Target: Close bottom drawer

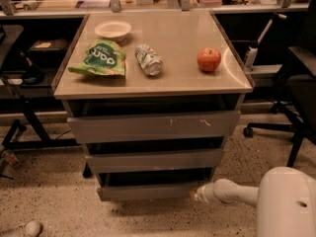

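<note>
Our gripper sits against the right end of the bottom drawer, lowest in the cabinet. We cannot tell whether it is open or closed. The drawer juts out; we judge this the pushing step, and next comes a straight shove inward.

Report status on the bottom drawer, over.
Gripper low, at right end of plain grey metal bottom drawer. Drawer pulled out, not shut. Interior dark; no obstruction seen.
</note>
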Tool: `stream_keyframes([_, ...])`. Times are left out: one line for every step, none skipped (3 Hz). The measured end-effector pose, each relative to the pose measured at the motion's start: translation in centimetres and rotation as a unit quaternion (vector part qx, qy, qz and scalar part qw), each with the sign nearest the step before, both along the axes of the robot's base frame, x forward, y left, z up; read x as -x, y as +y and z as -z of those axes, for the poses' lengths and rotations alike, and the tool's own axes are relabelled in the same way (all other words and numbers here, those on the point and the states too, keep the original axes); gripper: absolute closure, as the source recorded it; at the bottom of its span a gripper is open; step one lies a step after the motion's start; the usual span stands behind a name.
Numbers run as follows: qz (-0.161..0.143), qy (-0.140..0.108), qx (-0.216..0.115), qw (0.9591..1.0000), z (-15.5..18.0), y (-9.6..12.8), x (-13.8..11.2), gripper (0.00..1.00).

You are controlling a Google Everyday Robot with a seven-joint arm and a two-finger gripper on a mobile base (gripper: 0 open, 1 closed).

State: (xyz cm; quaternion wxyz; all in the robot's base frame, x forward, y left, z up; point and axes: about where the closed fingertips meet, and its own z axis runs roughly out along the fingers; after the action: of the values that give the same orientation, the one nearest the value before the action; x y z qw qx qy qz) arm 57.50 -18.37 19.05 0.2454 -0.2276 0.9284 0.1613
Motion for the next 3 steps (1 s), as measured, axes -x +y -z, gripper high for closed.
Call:
stream_keyframes([0.020,-0.012,0.002,0.9997,0.1,-0.2,-1.8,1.00])
stream_keyframes([0.033,-0.038,0.006,0.9987,-0.7,-0.2,-4.7,1.00])
stream_keyframes([0.038,-0.048,0.008,0.9981,-1.1,-0.2,-5.5,1.00])
